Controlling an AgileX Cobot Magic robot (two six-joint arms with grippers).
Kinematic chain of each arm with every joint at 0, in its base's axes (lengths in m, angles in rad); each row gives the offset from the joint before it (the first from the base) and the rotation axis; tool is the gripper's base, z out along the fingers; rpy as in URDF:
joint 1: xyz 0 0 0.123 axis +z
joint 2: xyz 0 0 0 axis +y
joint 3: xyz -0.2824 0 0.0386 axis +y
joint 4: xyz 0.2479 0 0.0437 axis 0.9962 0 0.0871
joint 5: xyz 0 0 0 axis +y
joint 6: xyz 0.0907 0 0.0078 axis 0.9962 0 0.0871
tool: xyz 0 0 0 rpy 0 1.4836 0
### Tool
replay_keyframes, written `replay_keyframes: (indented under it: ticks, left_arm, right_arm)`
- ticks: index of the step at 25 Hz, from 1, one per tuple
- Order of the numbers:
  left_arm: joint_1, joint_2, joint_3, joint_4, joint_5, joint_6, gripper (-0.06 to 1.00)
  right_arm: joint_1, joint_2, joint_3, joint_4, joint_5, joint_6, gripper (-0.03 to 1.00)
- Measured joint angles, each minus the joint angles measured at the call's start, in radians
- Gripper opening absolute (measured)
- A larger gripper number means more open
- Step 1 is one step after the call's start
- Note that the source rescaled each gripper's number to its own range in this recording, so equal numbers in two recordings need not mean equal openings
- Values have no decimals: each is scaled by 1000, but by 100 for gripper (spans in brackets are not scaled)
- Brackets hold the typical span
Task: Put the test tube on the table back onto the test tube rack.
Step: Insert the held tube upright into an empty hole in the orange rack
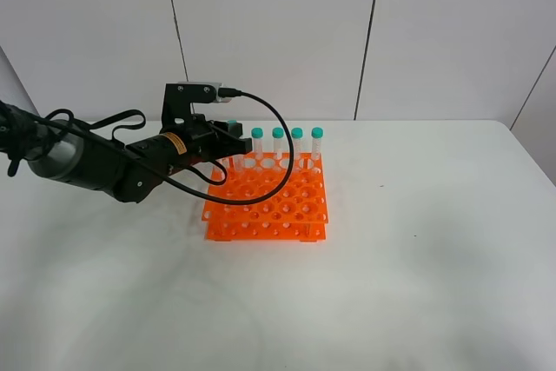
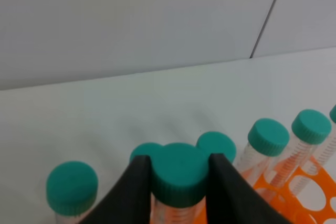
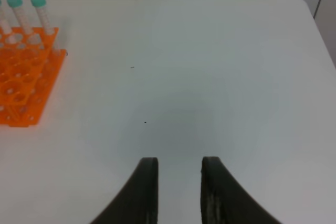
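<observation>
My left gripper [image 1: 233, 142] is shut on a test tube, and its teal cap [image 1: 231, 123] pokes up above the black fingers. It is held upright at the back left corner of the orange test tube rack [image 1: 271, 206]. The left wrist view has the cap [image 2: 179, 174] clamped between the two fingers [image 2: 137, 184], with the clear tube body below it. My right gripper [image 3: 179, 169] is open over bare white table [image 3: 210, 77], with nothing between its fingers. That arm is out of the exterior high view.
Several teal-capped tubes [image 1: 287, 134] stand along the rack's back row, and more caps [image 2: 268, 136] crowd close around the held one. The rack [image 3: 26, 77] appears far to one side in the right wrist view. A black cable [image 1: 278, 162] loops over the rack.
</observation>
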State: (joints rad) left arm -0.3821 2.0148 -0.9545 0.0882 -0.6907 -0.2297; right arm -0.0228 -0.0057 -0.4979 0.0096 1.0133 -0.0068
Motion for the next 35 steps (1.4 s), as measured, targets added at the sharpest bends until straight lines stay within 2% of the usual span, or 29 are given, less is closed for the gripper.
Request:
replay_keyframes:
  ticks: [28,35]
  left_arm:
    - [0,32,35,16,-7,2,0]
    - [-11,65,33,16,-34,10,0]
  right_arm:
    - [0,0,0,0,0,0,30]
    - [0,0,0,0,0,0,30]
